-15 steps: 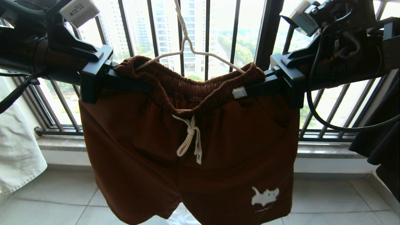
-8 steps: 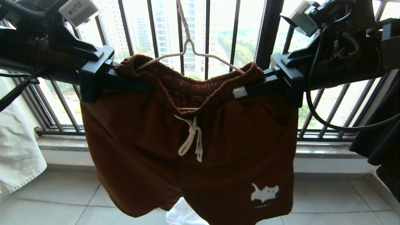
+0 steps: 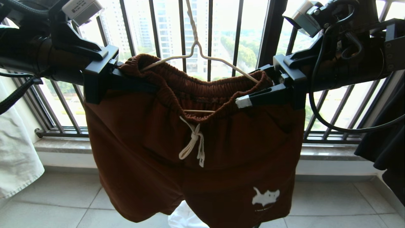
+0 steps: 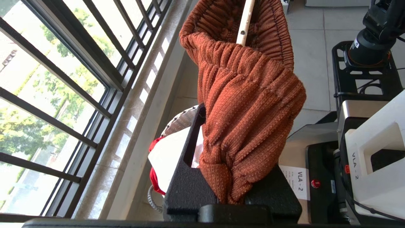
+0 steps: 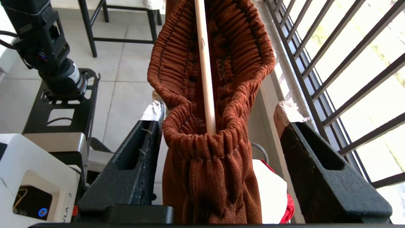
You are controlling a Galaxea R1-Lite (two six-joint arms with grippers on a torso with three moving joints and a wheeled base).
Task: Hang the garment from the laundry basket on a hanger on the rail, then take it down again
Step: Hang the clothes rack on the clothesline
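My right gripper (image 5: 218, 142) stands spread around the rust-brown ribbed shorts (image 3: 196, 152) on the thin cream wire hanger (image 3: 202, 57); left gripper (image 4: 227, 190) pinches the waistband, probably to hold on for now

Strong daylight pouring in through black railing of vertical bars (image 3: 210, 38), sky beyond blown out white. Backlit rust-brown shorts with ribbed waistband (image 3: 202, 152) dark, front in shade in head view; same ribbing lit warm orange and sharp in wrist views. Pale floor tiles (image 3: 50, 202) evenly lit, soft shadows. Straight lines bow near head-view edges.
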